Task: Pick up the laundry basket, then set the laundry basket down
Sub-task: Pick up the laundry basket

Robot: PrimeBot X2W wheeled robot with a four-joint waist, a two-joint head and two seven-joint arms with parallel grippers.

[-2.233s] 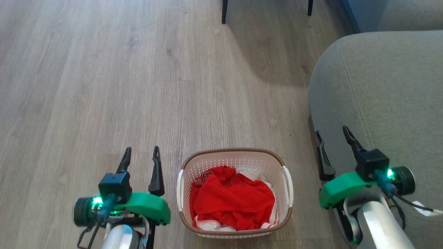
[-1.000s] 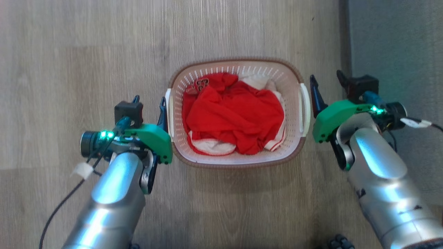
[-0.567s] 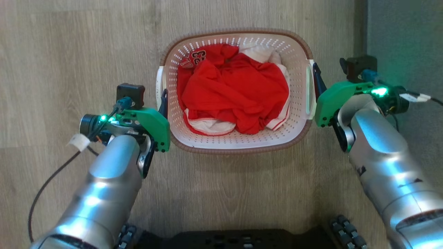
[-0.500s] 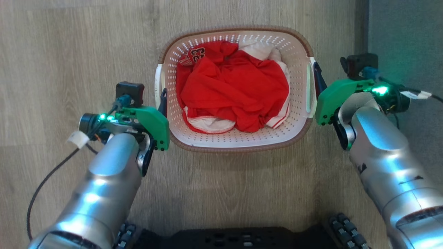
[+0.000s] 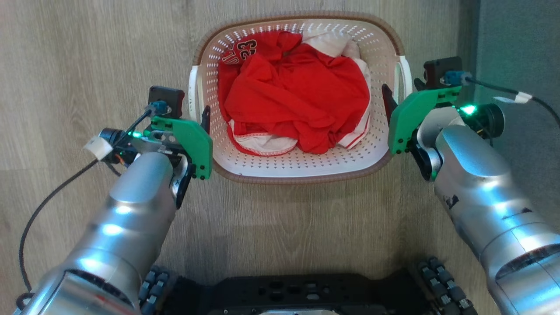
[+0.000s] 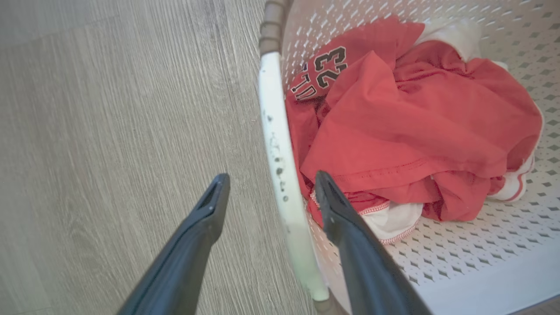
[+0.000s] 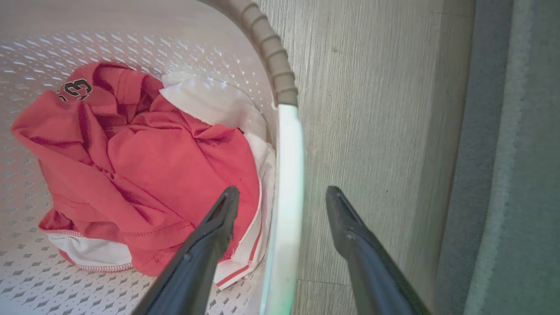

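While the white perforated plastic laundry basket (image 5: 302, 162), brown-rimmed, sits on the floor (image 5: 87, 65) at my twelve o'clock, my left gripper (image 6: 271, 176) and right gripper (image 7: 282, 190) gape empty astride its handles (image 6: 274, 140) at nine and three; grasping step, I judge; next I should clamp both evenly.

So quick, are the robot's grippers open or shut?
Left gripper: open, jaws either side of a laundry basket handle, holding nothing.
Right gripper: open, same at the other handle.

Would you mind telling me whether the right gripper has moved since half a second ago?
Yes. Against the laundry basket, the right gripper has shifted left: its jaws now straddle the right handle, having sat outside it.
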